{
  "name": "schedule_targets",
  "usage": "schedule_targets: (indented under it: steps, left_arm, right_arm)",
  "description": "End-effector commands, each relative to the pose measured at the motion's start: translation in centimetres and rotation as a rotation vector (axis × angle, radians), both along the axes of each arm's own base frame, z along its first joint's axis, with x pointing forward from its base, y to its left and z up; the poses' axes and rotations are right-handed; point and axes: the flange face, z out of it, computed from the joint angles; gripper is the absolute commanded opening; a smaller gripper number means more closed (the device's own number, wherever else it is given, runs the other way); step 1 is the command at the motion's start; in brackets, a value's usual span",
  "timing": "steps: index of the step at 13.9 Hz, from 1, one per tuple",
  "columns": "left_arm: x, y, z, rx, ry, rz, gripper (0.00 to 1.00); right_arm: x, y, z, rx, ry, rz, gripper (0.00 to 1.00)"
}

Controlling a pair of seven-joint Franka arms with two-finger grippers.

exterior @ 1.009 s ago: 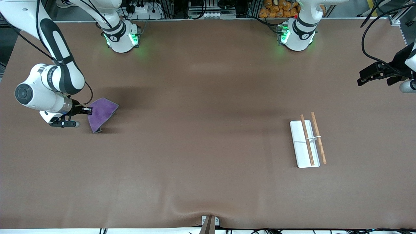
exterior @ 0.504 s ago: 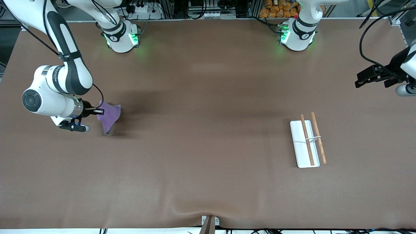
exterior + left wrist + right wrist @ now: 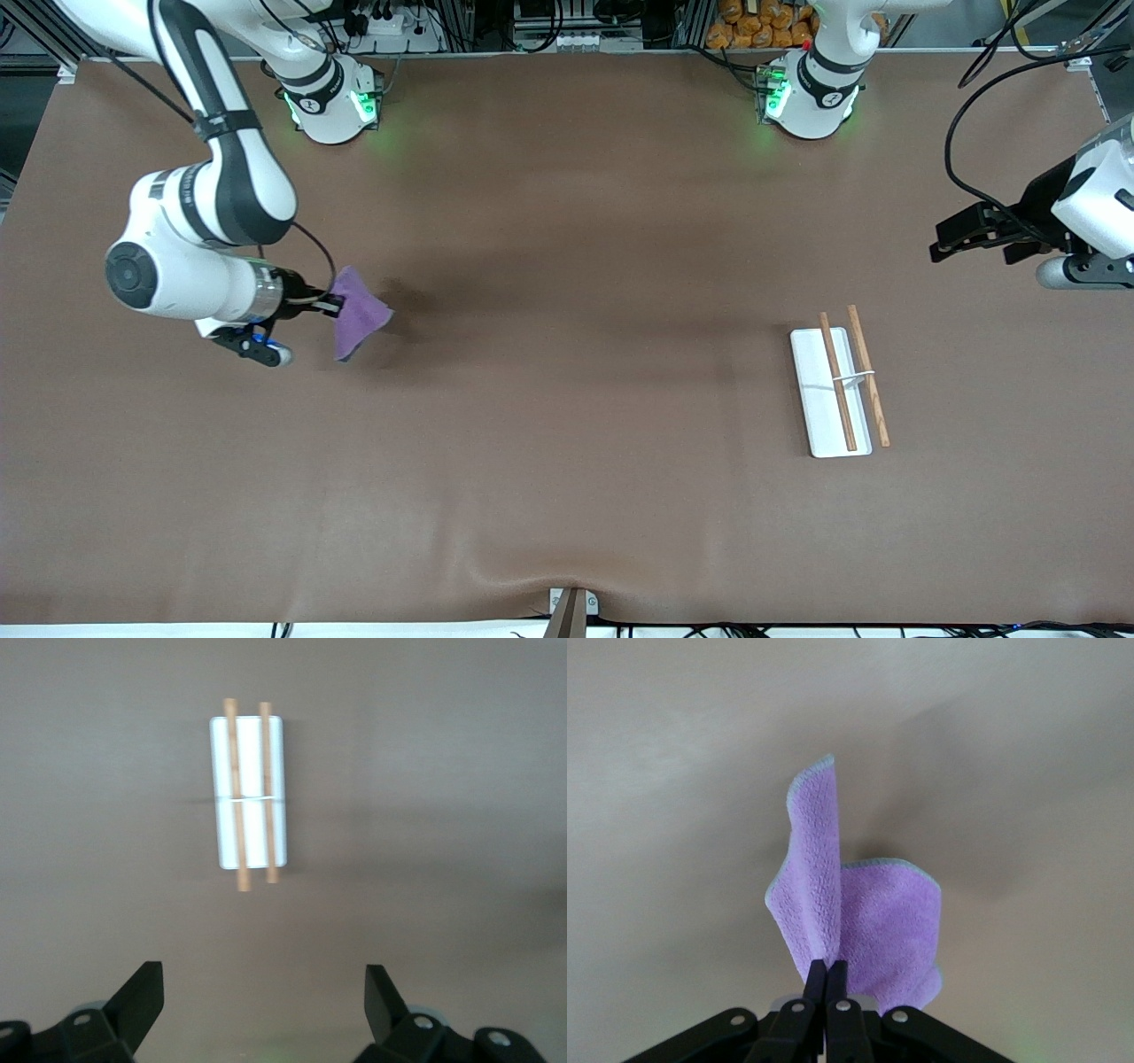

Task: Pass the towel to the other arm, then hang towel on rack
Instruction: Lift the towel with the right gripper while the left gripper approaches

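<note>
The handover is in its carrying stage. The right gripper [image 3: 330, 306], clamped on one edge of the small, soft purple terry towel [image 3: 357, 315], holds it in the air over the brown desk [image 3: 567, 461] at about nine o'clock. The left gripper [image 3: 943, 244], spread wide and empty, hovers at three o'clock above the white-plate rack with two thin wooden rods [image 3: 837, 379]. Next, I judge, both must meet mid-desk, with a hanging edge offered for the left to pinch.

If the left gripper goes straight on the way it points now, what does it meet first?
Probably the bare table. The open left gripper aims just beside the rack, so it may miss it; depth is unclear.
</note>
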Motion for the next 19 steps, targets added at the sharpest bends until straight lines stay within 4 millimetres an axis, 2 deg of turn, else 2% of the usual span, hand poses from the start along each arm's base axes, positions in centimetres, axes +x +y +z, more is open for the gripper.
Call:
schedule_targets:
  steps: [1, 3, 5, 8, 12, 14, 15, 19]
  left_arm:
    - [0.7, -1.4, 0.1, -0.092, -0.016, 0.019, 1.0]
    - [2.1, -2.3, -1.1, -0.167, -0.037, 0.043, 1.0]
    - [3.5, -4.6, -3.4, -0.185, -0.016, 0.104, 1.0]
    - [4.9, -10.4, -6.2, -0.187, -0.019, 0.214, 1.0]
    - [5.0, -17.9, -9.1, -0.197, 0.0, 0.399, 1.0]
    - [5.4, -19.6, -11.5, -0.191, 0.029, 0.437, 1.0]
    - [4.9, -21.4, -12.4, -0.182, 0.05, 0.442, 1.0]
    - [4.1, -25.3, -16.0, -0.148, 0.125, 0.591, 1.0]
  right_arm:
    - [0.5, 2.9, 1.9, 0.049, 0.022, -0.124, 0.0]
    - [0.8, 5.1, 3.1, 0.077, 0.035, -0.211, 0.0]
    - [1.0, 7.5, 4.3, 0.095, 0.047, -0.268, 0.0]
    - [1.6, 11.0, 5.7, 0.118, 0.077, -0.371, 0.0]
    - [2.9, 15.7, 6.3, 0.128, 0.103, -0.496, 0.0]
    - [2.9, 17.2, 6.3, 0.154, 0.09, -0.538, 0.0]
    - [2.6, 18.3, 6.2, 0.159, 0.09, -0.53, 0.0]
    - [1.4, 22.2, 6.6, 0.174, 0.059, -0.548, 0.0]
